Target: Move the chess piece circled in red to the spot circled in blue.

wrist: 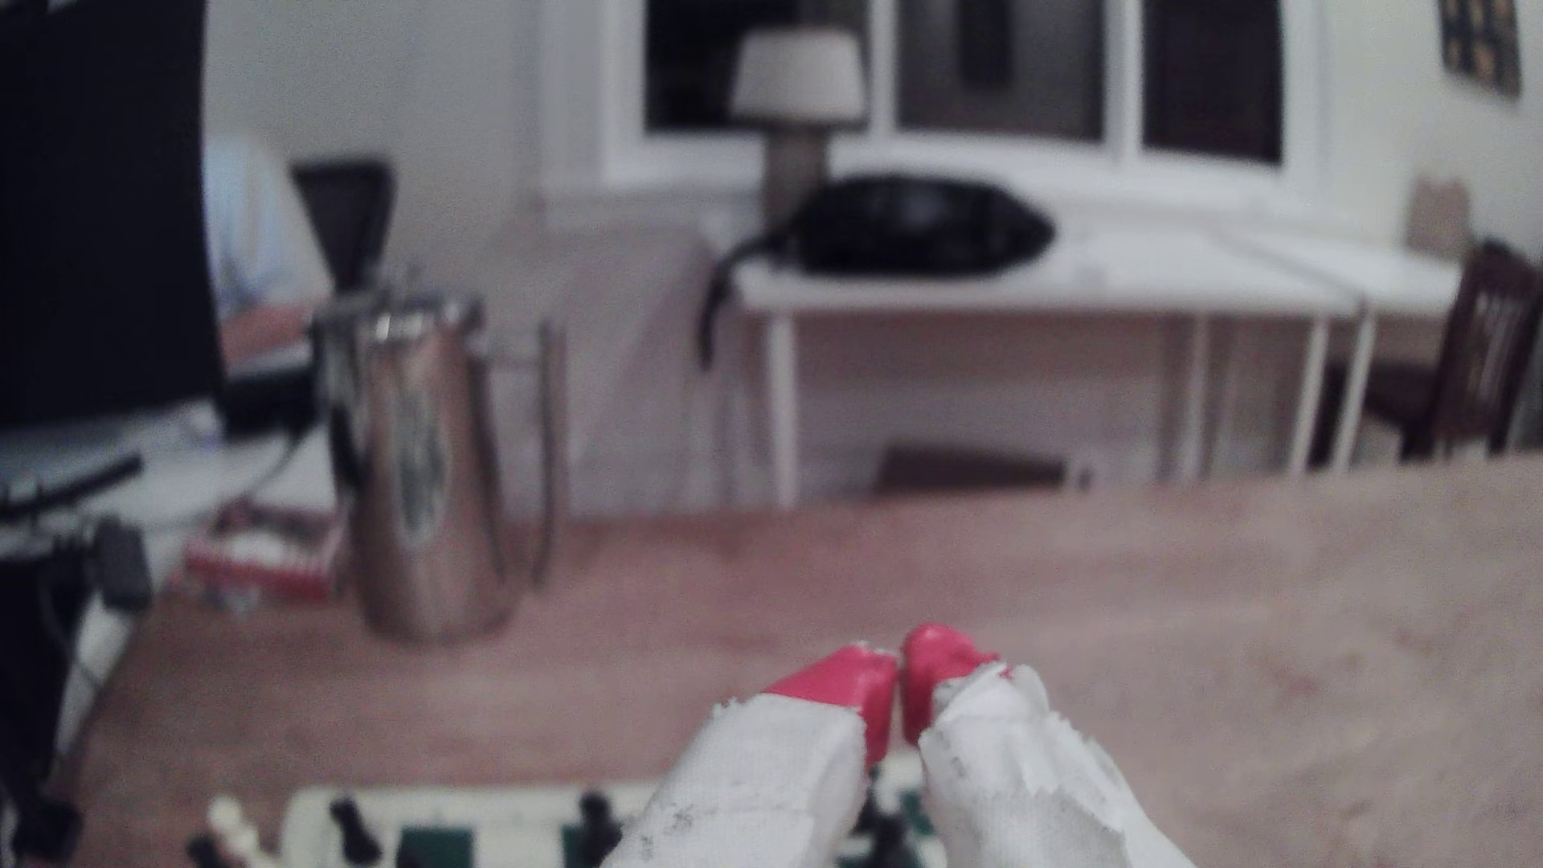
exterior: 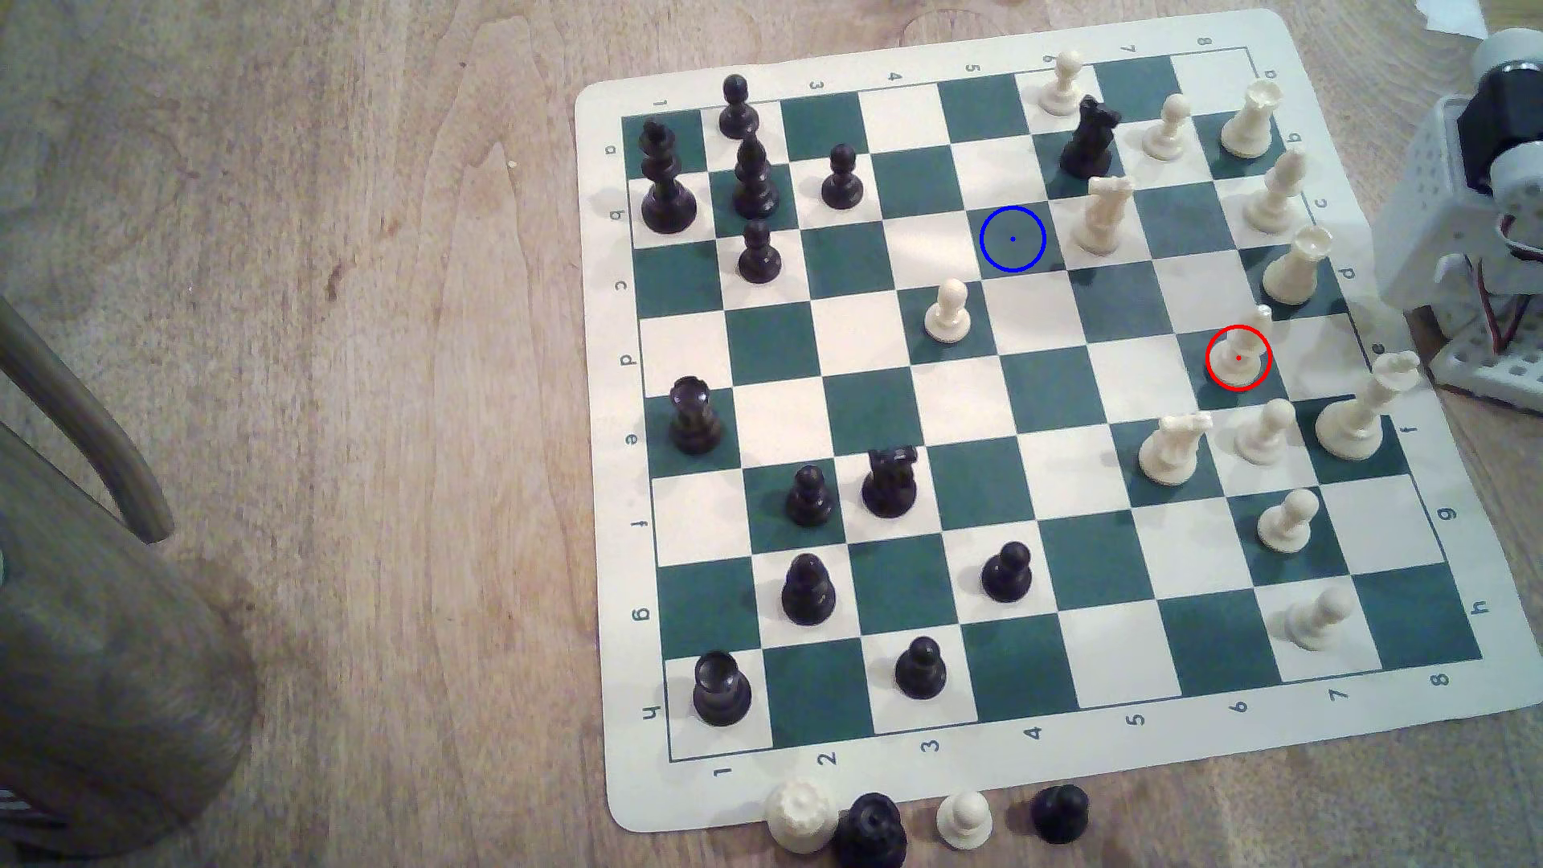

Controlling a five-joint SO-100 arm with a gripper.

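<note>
Presently the gripper [wrist: 900, 668] is raised well clear of the chessboard [exterior: 1002, 776], its red-tipped fingers [wrist: 843, 678] drawn together with nothing between them and aimed out over the tabletop [exterior: 334, 334] toward a blurred metal jug [wrist: 417, 492]; in the exterior view the arm's white base [exterior: 1469, 250] sits at the board's 3 o'clock edge. The cream bishop [exterior: 1240, 355] stands upright inside the red ring on a dark green square near that edge, and the blue-ringed square [exterior: 1012, 239] lies well apart from it toward 10 o'clock, bare of any piece. The step in hand appears to be the approach and grasp, with the transfer itself not yet begun. To do it well, the fingers should be spread before descent and lowered straight down over the bishop, since a tall cream piece [exterior: 1361, 409] stands near it at 4 o'clock, a cream pawn [exterior: 1265, 430] just beside it at 6 o'clock, and another cream piece [exterior: 1294, 267] at 1 o'clock. A grip on the slim upper stem would likely keep it from tipping. The carry should be lifted high, as a cream knight [exterior: 1104, 213] stands just beside the target at 3 o'clock and a second cream pawn [exterior: 949, 310] near it at 7 o'clock.
</note>
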